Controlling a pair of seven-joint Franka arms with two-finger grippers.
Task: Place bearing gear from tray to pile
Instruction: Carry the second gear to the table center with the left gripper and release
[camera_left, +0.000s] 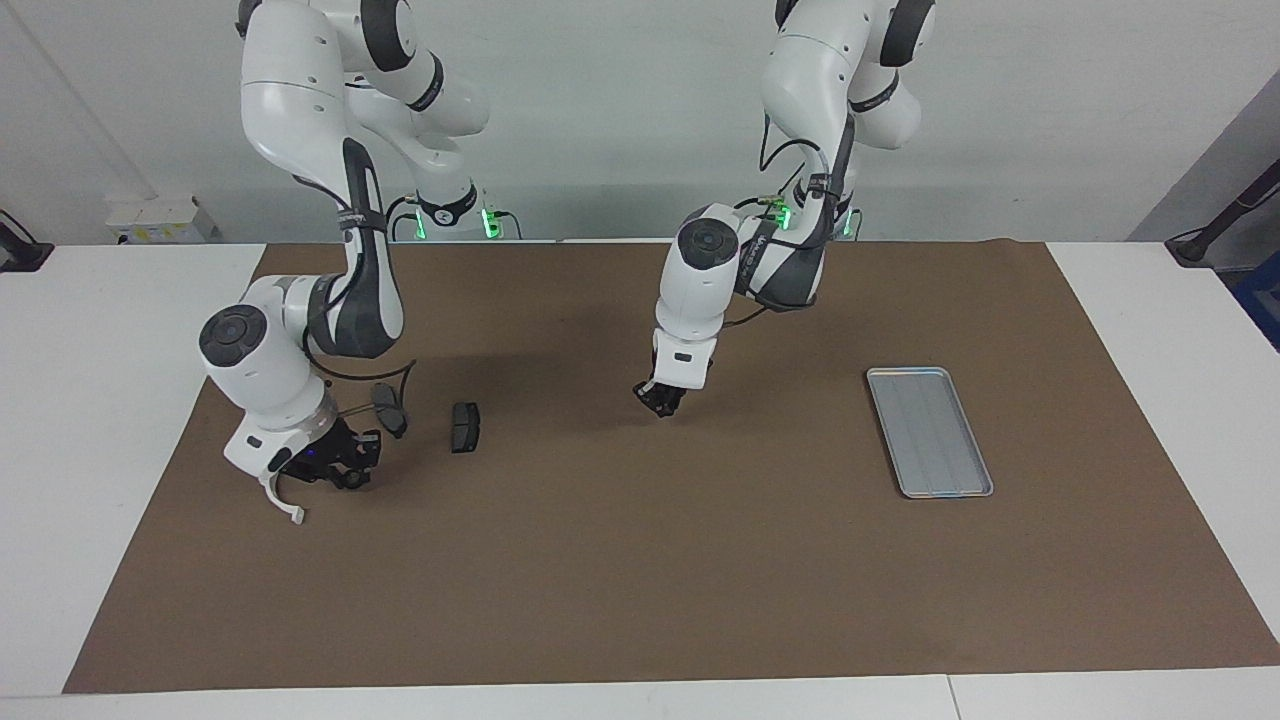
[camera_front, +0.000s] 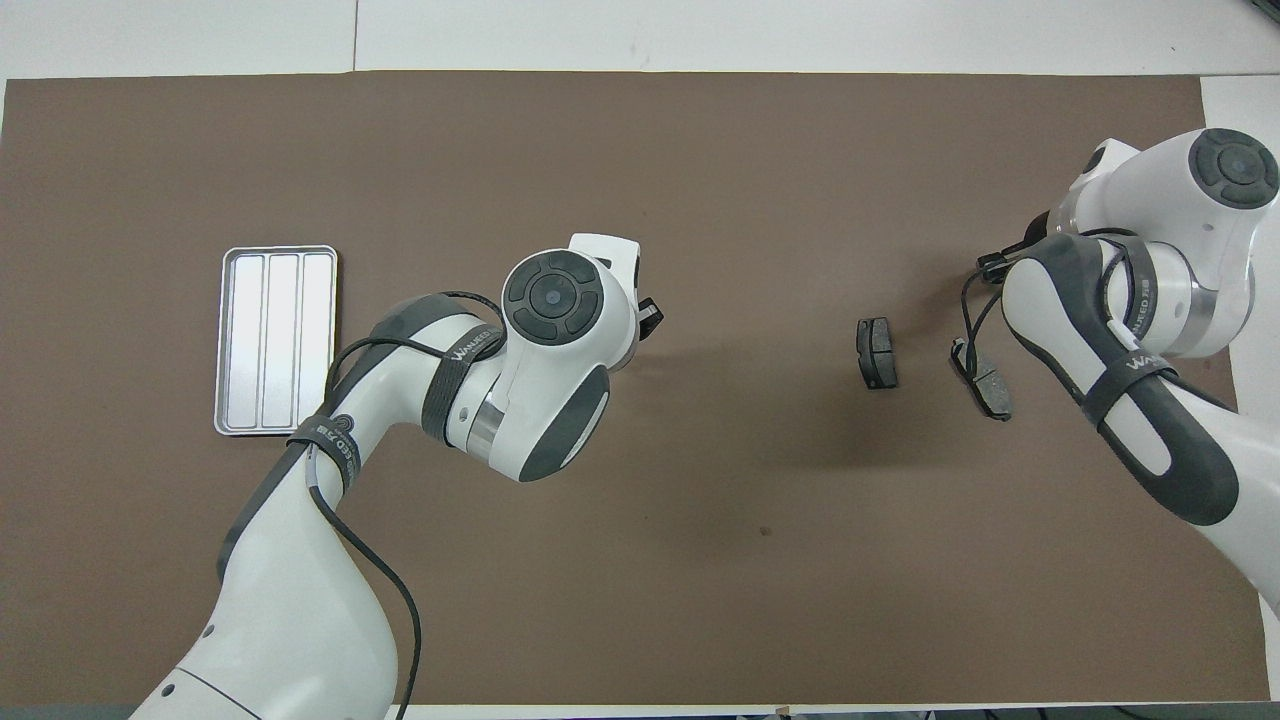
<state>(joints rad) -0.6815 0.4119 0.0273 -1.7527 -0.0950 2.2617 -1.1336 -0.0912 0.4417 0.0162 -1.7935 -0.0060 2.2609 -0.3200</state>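
Observation:
The silver tray (camera_left: 930, 432) (camera_front: 276, 340) lies bare toward the left arm's end of the mat. No bearing gear shows apart from the grippers in either view. My left gripper (camera_left: 661, 402) (camera_front: 650, 315) hangs shut over the middle of the mat, and whether its tips pinch something does not show. The pile sits toward the right arm's end: one dark brake pad (camera_left: 465, 427) (camera_front: 877, 352), a second pad (camera_left: 390, 410) (camera_front: 985, 386), and a white half-ring bracket (camera_left: 283, 503). My right gripper (camera_left: 340, 472) hovers low beside the bracket and the second pad.
A brown mat (camera_left: 640, 580) covers most of the white table (camera_left: 110, 400). The right arm's cable (camera_front: 975, 310) dangles over the second pad. In the overhead view the right arm covers the bracket.

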